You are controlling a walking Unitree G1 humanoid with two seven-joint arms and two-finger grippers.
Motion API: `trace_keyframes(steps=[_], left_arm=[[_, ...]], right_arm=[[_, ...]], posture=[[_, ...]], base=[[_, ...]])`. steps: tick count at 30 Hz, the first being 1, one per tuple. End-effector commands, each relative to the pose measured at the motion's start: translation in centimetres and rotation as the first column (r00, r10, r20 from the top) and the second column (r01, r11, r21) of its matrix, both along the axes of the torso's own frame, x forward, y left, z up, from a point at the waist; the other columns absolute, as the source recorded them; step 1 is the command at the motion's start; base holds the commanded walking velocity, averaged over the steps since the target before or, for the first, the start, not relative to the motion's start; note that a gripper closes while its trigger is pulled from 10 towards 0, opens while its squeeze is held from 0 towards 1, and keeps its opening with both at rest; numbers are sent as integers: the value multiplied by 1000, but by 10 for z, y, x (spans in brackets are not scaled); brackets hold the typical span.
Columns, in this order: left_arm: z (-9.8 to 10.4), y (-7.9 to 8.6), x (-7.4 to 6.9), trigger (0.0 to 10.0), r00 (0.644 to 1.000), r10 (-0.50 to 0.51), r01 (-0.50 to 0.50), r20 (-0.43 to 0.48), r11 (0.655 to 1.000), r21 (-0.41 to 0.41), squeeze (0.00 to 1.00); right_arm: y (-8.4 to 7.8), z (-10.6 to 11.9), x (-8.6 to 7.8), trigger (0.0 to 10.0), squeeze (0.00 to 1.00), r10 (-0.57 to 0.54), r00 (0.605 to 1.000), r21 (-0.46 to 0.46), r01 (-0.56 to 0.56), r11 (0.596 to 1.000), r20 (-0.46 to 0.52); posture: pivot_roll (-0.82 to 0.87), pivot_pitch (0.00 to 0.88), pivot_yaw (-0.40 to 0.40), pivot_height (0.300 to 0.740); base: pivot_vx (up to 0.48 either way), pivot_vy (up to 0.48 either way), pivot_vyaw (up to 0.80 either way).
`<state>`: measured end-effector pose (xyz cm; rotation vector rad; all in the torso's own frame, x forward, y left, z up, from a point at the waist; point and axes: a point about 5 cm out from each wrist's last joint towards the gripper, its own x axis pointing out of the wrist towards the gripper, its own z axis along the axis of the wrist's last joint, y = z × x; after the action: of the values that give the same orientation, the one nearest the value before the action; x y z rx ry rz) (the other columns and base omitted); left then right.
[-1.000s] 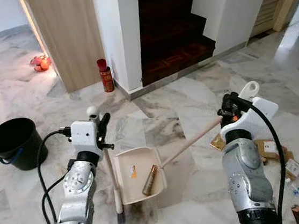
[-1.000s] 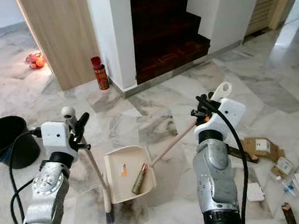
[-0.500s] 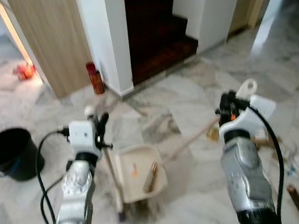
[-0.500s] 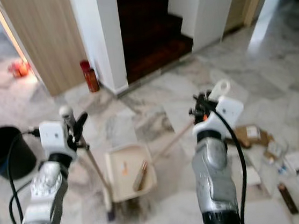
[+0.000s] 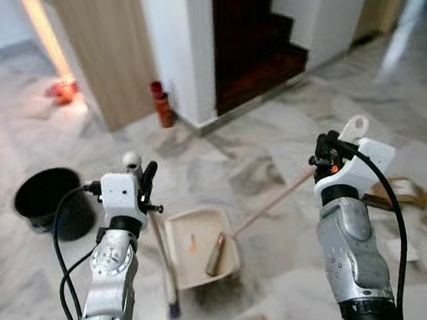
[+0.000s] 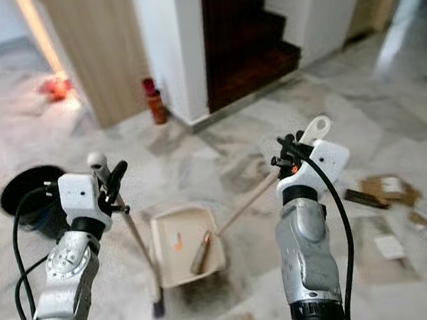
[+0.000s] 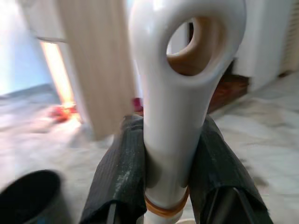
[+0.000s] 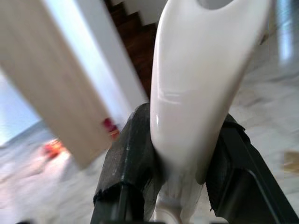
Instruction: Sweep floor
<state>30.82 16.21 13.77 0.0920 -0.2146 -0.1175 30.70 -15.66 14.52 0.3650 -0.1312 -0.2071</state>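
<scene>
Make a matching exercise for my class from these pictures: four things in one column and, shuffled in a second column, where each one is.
Things
1. brush
2. dustpan
3. black bucket
4. red can

Places
A. on the floor at the foot of the white wall by the stairs
B. on the floor to the robot's left
C. handle gripped in the left pincer
D. handle gripped in the right pincer, litter lying in it

Pairs: 1-C, 2-D, 3-B, 4-A
</scene>
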Motion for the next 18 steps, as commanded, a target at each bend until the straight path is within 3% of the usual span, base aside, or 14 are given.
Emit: trace_keyframes(steps=[1,7,18], left_arm=[[11,-7,1,10000,999,-22,23,44,1000,-13,0],[11,-7,1,10000,999,-23,24,45,1000,-13,0],[11,-8,1,10000,999,-26,26,47,1000,2,0]], right_arm=[[4,14,1,10000,0,19,998,40,-22,999,67],[4,13,1,10000,0,19,998,40,-22,999,65],[5,11,1,10000,0,27,998,48,-29,998,57]], posture=[[-27,37,-7,740],[-27,38,-7,740],[-24,42,-6,740]], base=[[0,356,800],[0,326,800],[0,0,755]])
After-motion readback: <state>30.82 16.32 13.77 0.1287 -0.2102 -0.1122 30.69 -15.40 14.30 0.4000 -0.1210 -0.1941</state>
